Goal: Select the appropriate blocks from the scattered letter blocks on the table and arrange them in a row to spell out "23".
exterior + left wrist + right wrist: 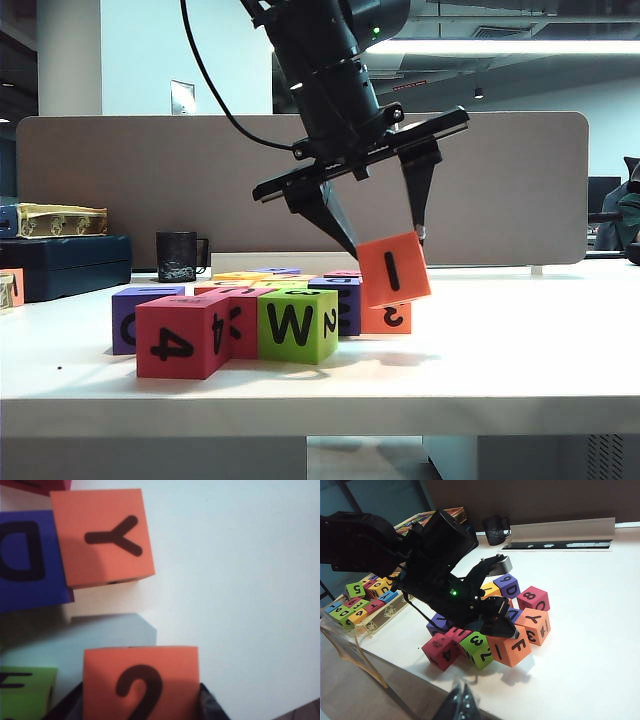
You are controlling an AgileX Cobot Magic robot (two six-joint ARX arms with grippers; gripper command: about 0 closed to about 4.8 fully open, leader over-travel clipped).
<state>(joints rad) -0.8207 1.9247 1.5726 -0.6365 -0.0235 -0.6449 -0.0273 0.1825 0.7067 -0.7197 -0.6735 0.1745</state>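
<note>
Left gripper [388, 252] clamped on orange block [394, 269], lifted over table [500, 350], block cluster [240, 315] below-left, right gripper shut and empty.

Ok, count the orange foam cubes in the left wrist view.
2: the "2" cube in the left gripper, the "Y" cube on the white table; others may be hidden.

Orange cube w/ black "I" [394, 269] is up off the bench [520, 340], tilted, clamped in the left pincer [388, 240]; left wrist view shows "2" on another face [140, 682]. It hangs just right of the cluster of scattered blocks [240, 310], above the orange "Y"/"3" cube [534, 625]. Cluster incl. red "4" [183, 336], lime-green "W" [297, 325], purple cubes, all flat on the bench. The lime-green "O" cube can't be picked out.
</note>
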